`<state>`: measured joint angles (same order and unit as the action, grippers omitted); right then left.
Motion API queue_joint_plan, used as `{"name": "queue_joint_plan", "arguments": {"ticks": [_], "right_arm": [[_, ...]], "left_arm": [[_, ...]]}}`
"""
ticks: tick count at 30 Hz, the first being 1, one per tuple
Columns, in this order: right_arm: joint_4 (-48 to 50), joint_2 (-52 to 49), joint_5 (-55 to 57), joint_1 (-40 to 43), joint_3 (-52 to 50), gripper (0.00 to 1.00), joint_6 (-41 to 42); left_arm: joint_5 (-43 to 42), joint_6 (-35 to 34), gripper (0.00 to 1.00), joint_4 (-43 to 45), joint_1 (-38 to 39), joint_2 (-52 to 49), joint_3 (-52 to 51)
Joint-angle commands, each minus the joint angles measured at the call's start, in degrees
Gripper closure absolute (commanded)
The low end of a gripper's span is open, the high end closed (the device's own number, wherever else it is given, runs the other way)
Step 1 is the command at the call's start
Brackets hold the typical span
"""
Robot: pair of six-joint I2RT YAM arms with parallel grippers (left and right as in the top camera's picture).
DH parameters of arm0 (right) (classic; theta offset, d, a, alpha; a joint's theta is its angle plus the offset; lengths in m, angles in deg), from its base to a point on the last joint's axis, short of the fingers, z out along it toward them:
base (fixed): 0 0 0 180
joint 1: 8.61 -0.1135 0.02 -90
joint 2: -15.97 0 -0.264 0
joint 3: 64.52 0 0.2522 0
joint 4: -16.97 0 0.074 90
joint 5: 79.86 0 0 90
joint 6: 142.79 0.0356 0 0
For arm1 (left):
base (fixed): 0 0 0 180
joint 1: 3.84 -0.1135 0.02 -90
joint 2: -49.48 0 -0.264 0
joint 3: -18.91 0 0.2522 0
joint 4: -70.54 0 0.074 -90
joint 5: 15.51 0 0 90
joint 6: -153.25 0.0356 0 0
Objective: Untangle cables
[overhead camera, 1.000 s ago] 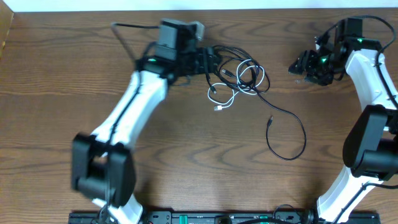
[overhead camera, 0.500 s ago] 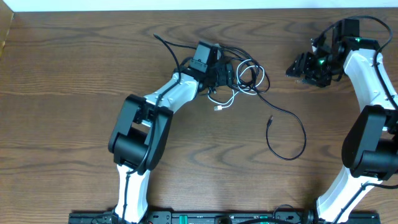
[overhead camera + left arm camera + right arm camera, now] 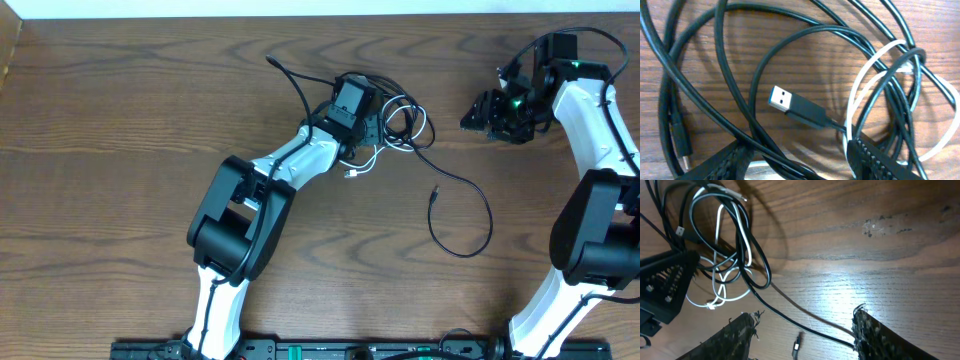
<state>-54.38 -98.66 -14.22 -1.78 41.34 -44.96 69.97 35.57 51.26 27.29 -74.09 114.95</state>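
Overhead looks evenly lit and sharp to me, with only faint shadows on the table. Left wrist view is crisp on the cables, with soft shadows just beside each one. Right wrist view has a hot glare patch on the wood mid-frame. Its bottom edge is dark and soft.

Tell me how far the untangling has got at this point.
Done: nothing separated; the white cable and the black cables lie looped together in one knot, only one black tail trails free. In hand: the left gripper sits open over the knot, a USB plug between its fingers, ungripped. The right gripper hangs open, apart. Left: pulling every cable clear.
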Motion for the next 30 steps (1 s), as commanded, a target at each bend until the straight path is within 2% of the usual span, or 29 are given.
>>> {"name": "queue_joint_plan", "arguments": {"ticks": [1,12,14,15,16,17,23,30], "right_arm": [[-0.26,1.38,0.24,-0.17,0.90,0.38,-1.95],[-0.20,1.38,-0.22,-0.22,0.90,0.39,-1.95],[-0.22,1.38,-0.20,-0.42,0.90,0.39,-1.95],[-0.22,1.38,-0.20,-0.52,0.90,0.39,-1.95],[-0.17,1.38,-0.20,-0.70,0.90,0.39,-1.95],[-0.09,1.38,-0.17,-0.85,0.90,0.39,-1.97],[0.59,1.38,-0.20,-1.49,0.90,0.38,-2.36],[1.25,1.38,-0.20,-2.23,0.90,0.38,-2.36]], "left_arm": [[2.82,-0.52,0.37,0.04,0.24,-2.99,0.07],[2.62,-0.50,0.62,-1.03,0.22,-5.22,0.09],[2.62,-0.50,0.71,-1.03,0.22,-5.22,0.07],[2.62,-0.48,0.78,-1.07,0.24,-5.14,0.09],[2.62,-0.44,0.90,-1.36,0.22,-4.96,0.09],[2.62,-0.20,0.92,-1.79,0.22,-4.66,0.09],[2.60,5.70,0.93,-5.66,0.17,1.18,0.09],[1.97,11.39,0.93,-13.57,0.17,14.27,0.09]]}}
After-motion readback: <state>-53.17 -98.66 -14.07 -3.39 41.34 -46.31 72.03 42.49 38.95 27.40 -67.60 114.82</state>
